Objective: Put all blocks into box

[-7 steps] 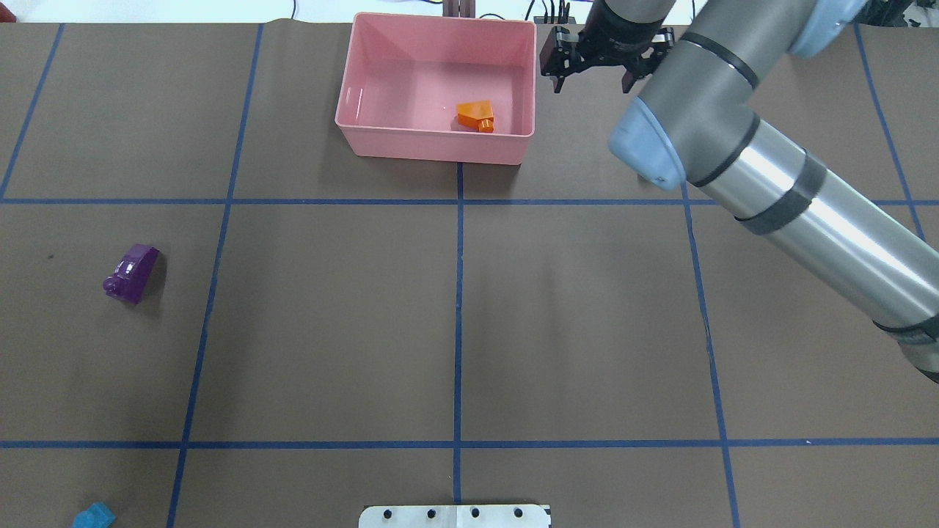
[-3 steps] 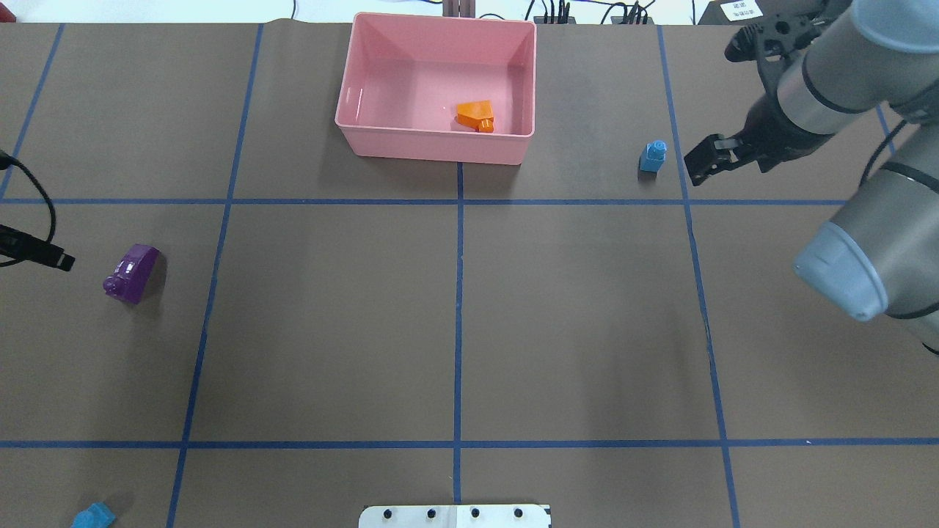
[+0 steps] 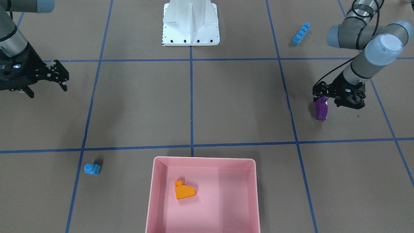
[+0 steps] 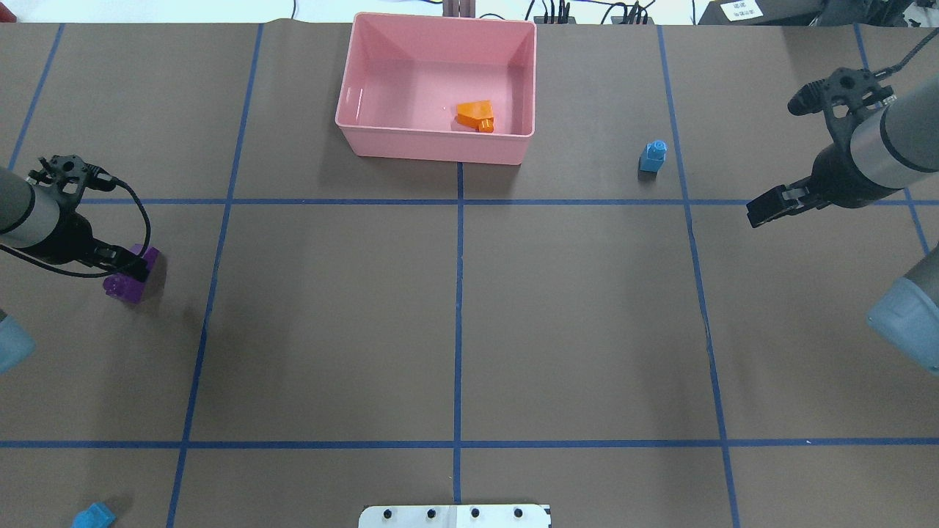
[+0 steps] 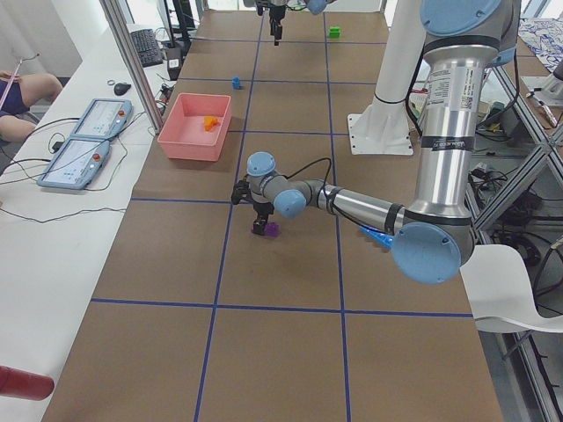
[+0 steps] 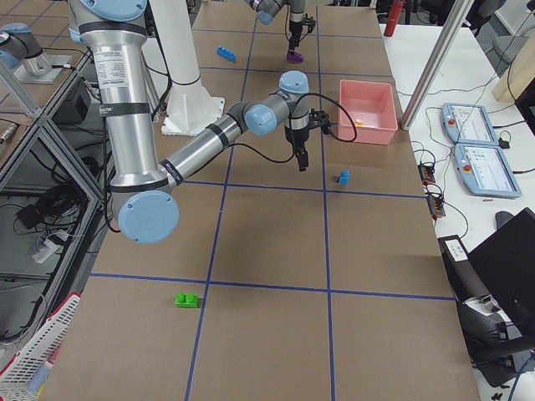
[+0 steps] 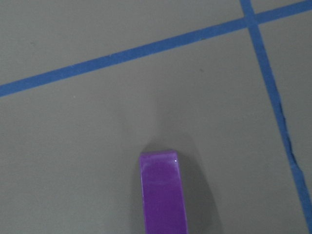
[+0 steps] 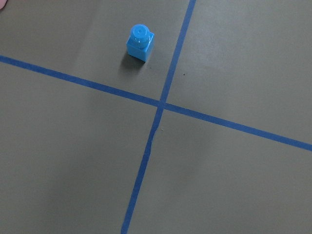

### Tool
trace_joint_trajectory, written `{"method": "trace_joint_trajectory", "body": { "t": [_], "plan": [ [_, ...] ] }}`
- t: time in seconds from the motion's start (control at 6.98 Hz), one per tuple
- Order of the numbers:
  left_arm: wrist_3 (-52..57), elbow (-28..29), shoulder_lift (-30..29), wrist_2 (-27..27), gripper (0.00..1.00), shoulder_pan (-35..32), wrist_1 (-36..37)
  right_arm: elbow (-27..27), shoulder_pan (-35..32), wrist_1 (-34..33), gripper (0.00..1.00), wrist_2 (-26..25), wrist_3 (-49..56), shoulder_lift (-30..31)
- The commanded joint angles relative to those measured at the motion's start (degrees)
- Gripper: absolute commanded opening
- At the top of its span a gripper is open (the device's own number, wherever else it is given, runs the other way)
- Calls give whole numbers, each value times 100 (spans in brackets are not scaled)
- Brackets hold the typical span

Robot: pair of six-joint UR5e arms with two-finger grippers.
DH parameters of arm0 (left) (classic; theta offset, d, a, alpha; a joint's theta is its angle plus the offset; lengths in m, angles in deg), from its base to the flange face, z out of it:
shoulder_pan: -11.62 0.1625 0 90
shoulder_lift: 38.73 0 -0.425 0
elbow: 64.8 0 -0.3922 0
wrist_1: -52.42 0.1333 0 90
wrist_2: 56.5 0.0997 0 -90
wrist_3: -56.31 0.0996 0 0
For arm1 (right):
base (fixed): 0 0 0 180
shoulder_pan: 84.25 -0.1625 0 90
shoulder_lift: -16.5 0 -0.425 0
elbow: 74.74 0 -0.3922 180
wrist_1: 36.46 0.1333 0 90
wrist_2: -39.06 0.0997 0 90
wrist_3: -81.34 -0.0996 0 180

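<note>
- Left gripper [image 4: 126,262]: low over the purple sloped block [image 4: 126,287], its dark tip overlapping the block's top edge in the overhead view. The jaws are spread wide; cannot tell whether they touch the block.
- Left wrist view: the purple block sits at bottom centre on the brown table [image 4: 330,315]. No fingers show.
- Right gripper [image 3: 48,89]: jaws spread wide and holding nothing, above the table on the robot's right.
- Small blue block [image 4: 652,157]: upright with stud on top, well apart from the right gripper, between it and the box [image 4: 433,133].
- Orange sloped block [image 4: 475,116]: inside the box, on its floor.
- Long blue bar [image 3: 300,33]: on the table near the robot, on its left side.
- Green block [image 6: 186,300]: on the table far out on the robot's right.
</note>
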Motion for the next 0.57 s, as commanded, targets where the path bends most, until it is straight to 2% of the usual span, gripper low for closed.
{"method": "trace_joint_trajectory", "body": {
  "t": [0.0, 0.14, 0.29, 0.43],
  "plan": [
    [-40, 85, -21, 36, 89, 62, 8, 7, 7, 185, 100, 92, -22, 118],
    [-40, 85, -12, 28, 52, 62, 8, 15, 7, 185, 100, 101, -22, 118],
    [-40, 68, -3, 27, 6, 62, 8, 16, 7, 185, 100, 92, -22, 118],
    [-40, 42, 14, 36, 0, 62, 8, 7, 7, 185, 100, 92, -22, 118]
  ]
}}
